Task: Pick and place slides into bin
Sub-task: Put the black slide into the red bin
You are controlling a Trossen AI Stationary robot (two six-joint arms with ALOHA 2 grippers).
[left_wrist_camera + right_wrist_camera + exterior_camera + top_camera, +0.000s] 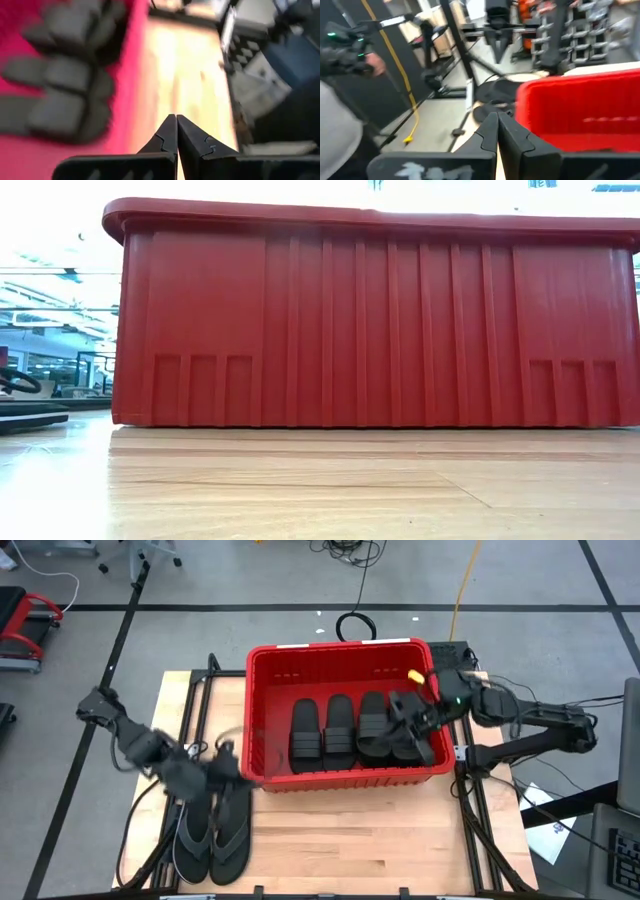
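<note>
The red bin (340, 660) stands at the table's middle, toward the far edge, and fills the low view (370, 330). Several black ribbed-strap slides (340, 730) lie side by side on its floor; they show blurred in the left wrist view (65, 85). Two thin thong flip-flops (212, 832) lie flat on the table left of the bin, and at the left edge of the low view (25, 415). My left gripper (222, 768) is shut and empty (176, 125) above the flip-flops' far ends, beside the bin's left wall. My right gripper (405, 718) is shut and empty (496, 124) over the bin's right part.
Bare wood (350, 840) lies between the bin and the table's near edge. A yellow tag (416, 676) sits on my right arm. Black frame rails (470, 820) run along both table sides. Cables (350, 625) and stands (500, 35) lie beyond the far edge.
</note>
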